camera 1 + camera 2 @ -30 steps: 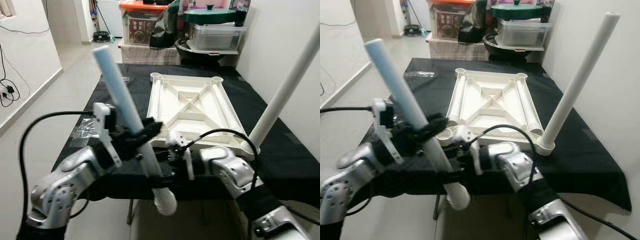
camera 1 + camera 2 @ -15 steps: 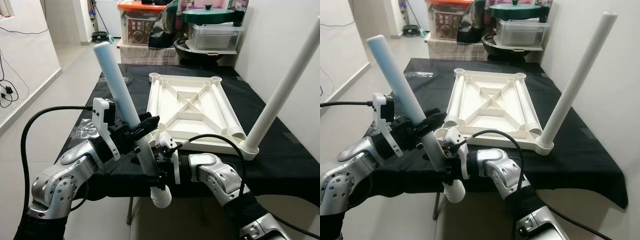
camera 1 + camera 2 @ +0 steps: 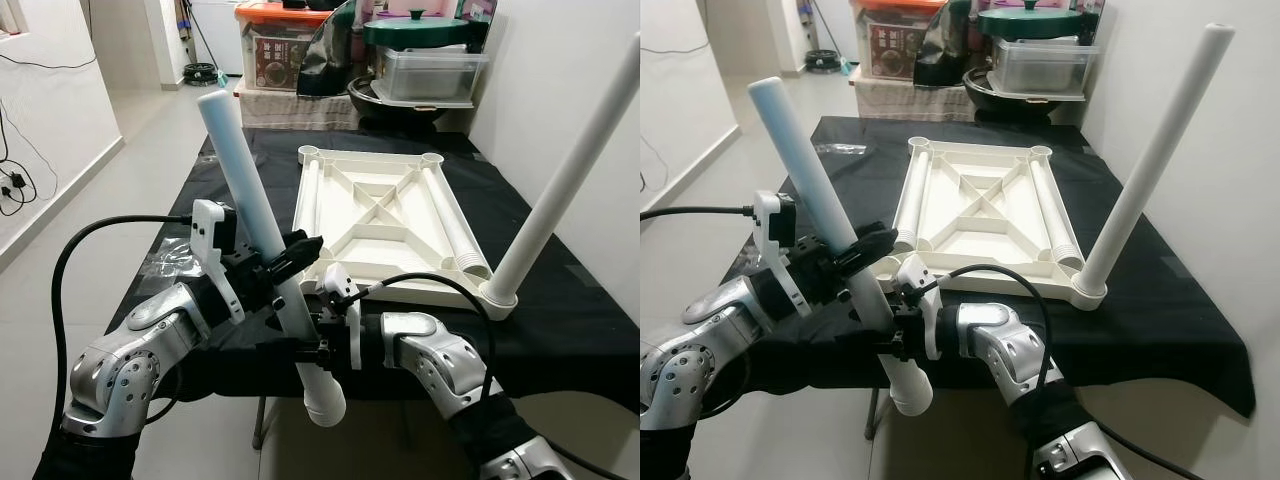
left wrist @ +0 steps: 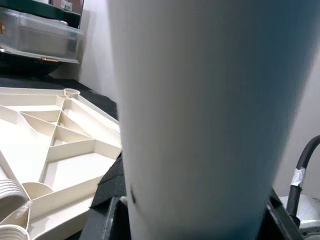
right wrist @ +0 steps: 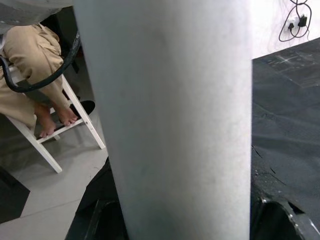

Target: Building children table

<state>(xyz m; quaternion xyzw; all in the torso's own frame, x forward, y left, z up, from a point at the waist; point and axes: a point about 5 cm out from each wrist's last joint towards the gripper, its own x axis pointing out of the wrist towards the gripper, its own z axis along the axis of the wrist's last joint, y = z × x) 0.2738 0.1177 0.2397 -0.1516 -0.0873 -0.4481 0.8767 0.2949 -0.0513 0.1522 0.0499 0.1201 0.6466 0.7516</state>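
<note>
I grip a white table leg [image 3: 262,240] with both pincers, holding it tilted above the near edge of the black table [image 3: 560,300]: my left gripper [image 3: 285,262] clamps its middle, my right gripper [image 3: 318,345] lower down. The upturned tabletop [image 3: 380,220] lies beyond, another leg [image 3: 570,180] standing in its near right corner.

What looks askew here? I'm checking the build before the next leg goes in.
The fitted leg at the upturned tabletop's near right corner leans outward instead of standing straight. The loose leg is tilted too, but the left gripper and right gripper hold it.
</note>
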